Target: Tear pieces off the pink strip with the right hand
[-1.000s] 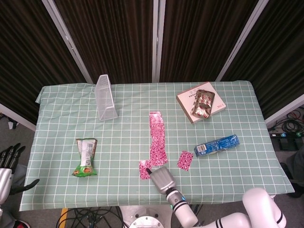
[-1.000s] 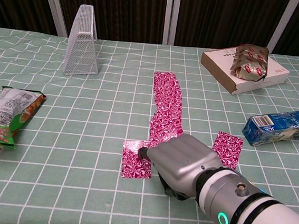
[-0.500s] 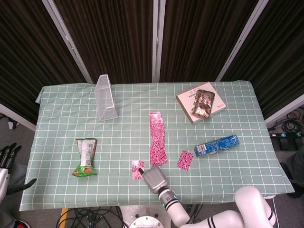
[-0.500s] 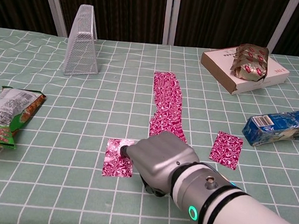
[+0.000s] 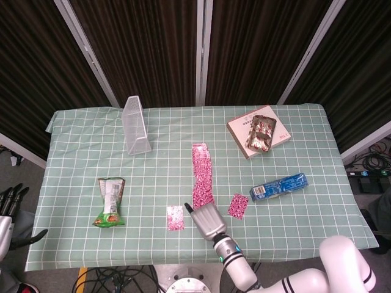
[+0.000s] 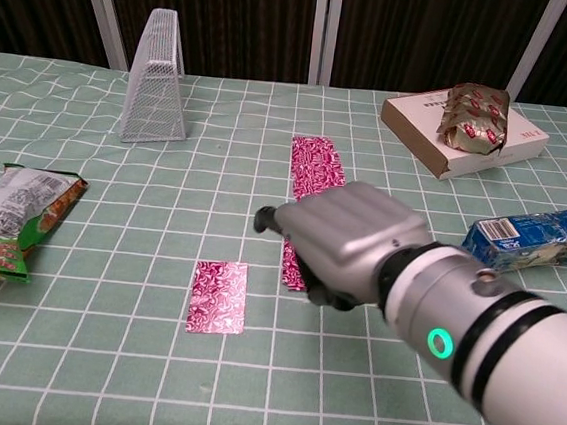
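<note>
Pink strip (image 5: 202,176) lies flat, patterned, slightly bent.

Glossy foil pink strip (image 5: 201,174) (checked cloth beneath)

We see our right hand (image 6: 346,241) raised over the near end of the pink strip (image 5: 201,173), a torn pink piece (image 5: 175,218) lying flat to its left and another torn piece (image 5: 238,206) to its right. Bare cloth stretches between that left piece and the green snack bag (image 5: 109,202). Farther back, the wire mesh stand (image 5: 136,125) rises upright on the left. On the right, the blue packet (image 5: 279,187) and the flat box (image 5: 258,130), with a wrapper on top, sit clear of the strip.
</note>
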Available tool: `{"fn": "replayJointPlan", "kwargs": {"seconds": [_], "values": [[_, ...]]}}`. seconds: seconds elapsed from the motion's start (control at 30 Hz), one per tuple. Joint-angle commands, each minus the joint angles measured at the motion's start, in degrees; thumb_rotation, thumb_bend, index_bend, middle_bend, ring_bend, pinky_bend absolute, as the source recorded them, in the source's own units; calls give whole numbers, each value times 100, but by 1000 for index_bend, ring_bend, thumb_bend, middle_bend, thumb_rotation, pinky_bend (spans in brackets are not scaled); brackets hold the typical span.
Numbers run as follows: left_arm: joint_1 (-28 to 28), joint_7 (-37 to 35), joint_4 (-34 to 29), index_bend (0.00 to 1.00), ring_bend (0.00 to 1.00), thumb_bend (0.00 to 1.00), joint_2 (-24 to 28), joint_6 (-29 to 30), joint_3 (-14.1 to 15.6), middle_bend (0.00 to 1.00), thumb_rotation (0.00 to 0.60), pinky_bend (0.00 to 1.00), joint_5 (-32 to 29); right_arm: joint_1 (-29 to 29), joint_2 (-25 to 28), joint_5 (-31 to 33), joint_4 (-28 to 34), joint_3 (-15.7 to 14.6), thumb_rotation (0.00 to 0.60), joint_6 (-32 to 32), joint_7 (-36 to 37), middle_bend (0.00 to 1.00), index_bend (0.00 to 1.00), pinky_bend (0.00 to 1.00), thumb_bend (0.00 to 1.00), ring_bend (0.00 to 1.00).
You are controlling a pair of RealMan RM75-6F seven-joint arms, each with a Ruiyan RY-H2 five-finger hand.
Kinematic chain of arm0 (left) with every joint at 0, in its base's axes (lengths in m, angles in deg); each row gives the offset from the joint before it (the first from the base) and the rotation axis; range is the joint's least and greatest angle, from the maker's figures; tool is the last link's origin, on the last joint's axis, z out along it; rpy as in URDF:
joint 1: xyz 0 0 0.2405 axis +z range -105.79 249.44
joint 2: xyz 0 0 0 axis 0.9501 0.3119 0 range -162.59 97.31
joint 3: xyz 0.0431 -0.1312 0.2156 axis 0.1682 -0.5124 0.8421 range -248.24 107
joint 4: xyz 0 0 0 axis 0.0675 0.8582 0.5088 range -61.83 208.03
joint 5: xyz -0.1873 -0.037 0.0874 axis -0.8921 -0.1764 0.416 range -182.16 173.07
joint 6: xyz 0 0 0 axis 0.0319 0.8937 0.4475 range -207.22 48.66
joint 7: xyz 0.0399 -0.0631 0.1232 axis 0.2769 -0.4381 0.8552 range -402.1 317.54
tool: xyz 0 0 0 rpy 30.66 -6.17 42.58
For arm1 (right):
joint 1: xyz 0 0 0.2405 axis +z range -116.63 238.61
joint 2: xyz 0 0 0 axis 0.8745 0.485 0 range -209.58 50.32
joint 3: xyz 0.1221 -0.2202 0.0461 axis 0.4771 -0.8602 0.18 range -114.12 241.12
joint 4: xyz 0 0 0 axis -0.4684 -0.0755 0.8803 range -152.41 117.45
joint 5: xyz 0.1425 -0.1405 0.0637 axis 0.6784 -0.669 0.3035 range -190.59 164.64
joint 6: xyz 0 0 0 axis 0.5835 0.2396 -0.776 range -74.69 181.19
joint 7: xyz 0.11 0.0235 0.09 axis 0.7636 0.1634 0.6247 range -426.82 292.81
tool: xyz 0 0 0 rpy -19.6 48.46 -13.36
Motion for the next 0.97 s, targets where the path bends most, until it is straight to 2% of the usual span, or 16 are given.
{"fn": "replayJointPlan", "kwargs": {"seconds": [0.03,0.13,0.27,0.33,0.37,0.4,0.43,0.47,0.5,0.53,0.6,0.8,0.97], "values": [[-19,63,-29,59,0,14,-27,-24,5,8,493,88,24,-416,752,-832,406,-399,600,560,461,882,199,691,1000,762],[-48,158,-72,59,0,14,-74,-65,18,8,492,88,65,-793,1239,-1666,266,-763,600,1038,911,875,228,691,1000,762],[-101,292,-126,59,0,14,-159,-129,35,8,494,88,135,-1301,2013,-2355,-29,-1082,600,1151,2349,869,262,691,1000,762],[-121,342,-155,59,0,14,-186,-141,41,8,492,88,172,-1511,2305,-2637,-312,-1232,600,1223,2848,825,275,683,982,726],[-128,371,-172,59,0,15,-195,-143,44,8,492,88,191,-1630,2426,-2754,-461,-1308,600,1288,3046,757,276,654,907,657],[-134,409,-193,59,0,15,-199,-142,52,8,491,88,216,-1789,2590,-2842,-603,-1430,600,1329,3265,641,250,573,749,521],[-133,448,-215,59,0,14,-194,-134,59,8,491,88,236,-1935,2786,-2853,-676,-1562,600,1332,3383,504,200,457,549,369],[-130,473,-234,59,0,15,-186,-129,65,8,492,88,243,-2051,2928,-2795,-683,-1633,600,1345,3425,321,117,290,296,186],[-128,493,-253,59,0,15,-181,-127,68,8,492,88,245,-2168,3047,-2704,-617,-1678,600,1324,3573,155,42,134,108,59],[-127,510,-270,59,0,15,-177,-124,69,8,492,88,246,-2274,3155,-2676,-550,-1715,600,1286,3828,53,5,43,15,7],[-117,557,-308,59,0,14,-178,-118,82,8,492,88,252,-2525,3334,-2837,-654,-1770,600,1378,4329,0,0,0,0,0],[-119,727,-378,59,0,14,-228,-184,137,8,492,88,280,-3177,3356,-3692,-1280,-1640,600,2256,4832,0,0,0,0,0],[-146,814,-452,59,0,14,-234,-179,127,8,492,88,328,-3403,3388,-3962,-1386,-1470,600,2302,4983,0,0,0,0,0]]}}
